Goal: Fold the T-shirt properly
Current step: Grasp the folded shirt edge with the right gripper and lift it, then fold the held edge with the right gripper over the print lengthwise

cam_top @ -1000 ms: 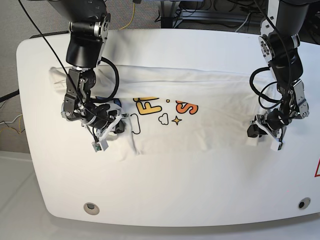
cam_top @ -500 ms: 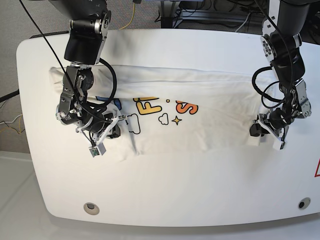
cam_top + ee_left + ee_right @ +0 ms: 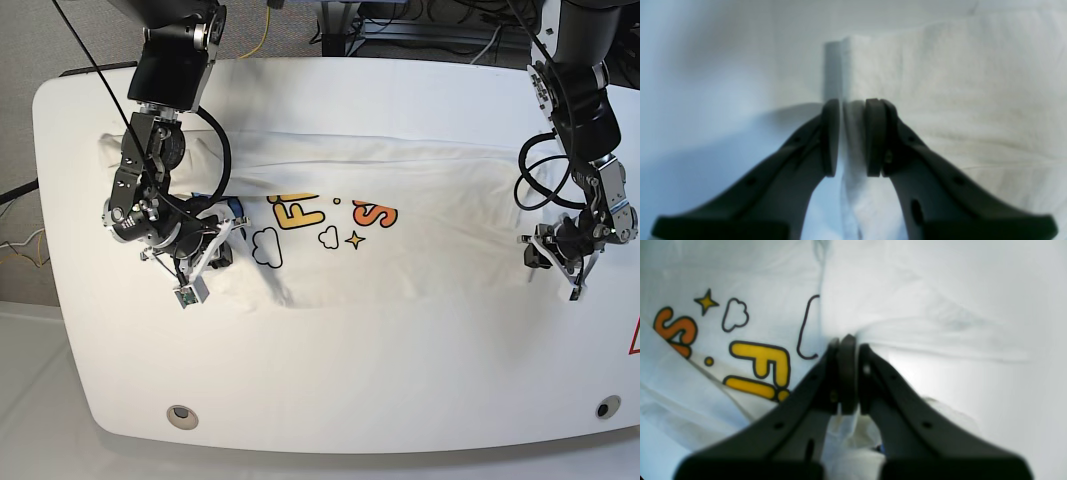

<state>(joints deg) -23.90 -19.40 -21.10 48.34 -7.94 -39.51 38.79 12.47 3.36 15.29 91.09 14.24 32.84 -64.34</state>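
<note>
Since a second ago both my arms have risen, lifting the held parts of the T-shirt [image 3: 400,240] higher over the white counter [image 3: 330,400]. My left gripper [image 3: 850,136] has its jaws clamped on the shirt's edge fold. My right gripper [image 3: 846,373] has its jaws pressed closed on cloth beside the yellow letters, wrist tilted down over the counter.

White printed T-shirt [image 3: 400,215] lies folded lengthwise across table.
</note>
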